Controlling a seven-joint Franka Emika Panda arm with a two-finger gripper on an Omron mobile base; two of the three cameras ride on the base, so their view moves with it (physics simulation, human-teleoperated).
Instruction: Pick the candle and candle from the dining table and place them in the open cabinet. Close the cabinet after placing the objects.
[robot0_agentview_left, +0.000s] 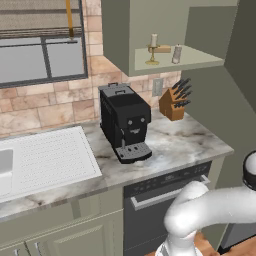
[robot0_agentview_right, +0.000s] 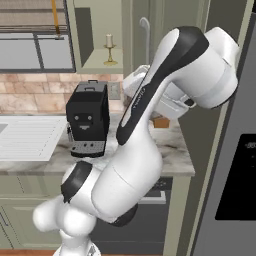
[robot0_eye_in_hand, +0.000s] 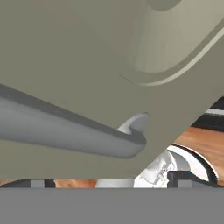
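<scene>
Two candles already stood on the shelf of the open cabinet (robot0_agentview_left: 200, 59), toward the upper centre of the left base view: the cream candle on its gold holder (robot0_agentview_left: 153, 49) at the left of the shelf, the stubby pale-grey candle (robot0_agentview_left: 176, 54) a little to its right, with a small brown block between them. Judged from this, the step in hand was closing the door. In the hand view, the sage-green cabinet door (robot0_eye_in_hand: 87, 57) filled the upper part of the frame, and its long silver bar handle (robot0_eye_in_hand: 65, 131) ran across the middle left, ending at a mounting post near the centre. The fingertips showed at the bottom edge of that view; the jaws stood fully apart and held nothing. You were close to the door's outer face, near the handle's end. To do the step well, you needed to push on the flat panel or on the bar itself rather than clamp it, keep the contact away from the hinge side for leverage, and follow the door's arc so the fingers did not slip off its edge. You also needed the elbow clear of the coffee machine (robot0_agentview_left: 124, 122) and the knife block (robot0_agentview_left: 174, 102) on the counter at centre frame below.
</scene>
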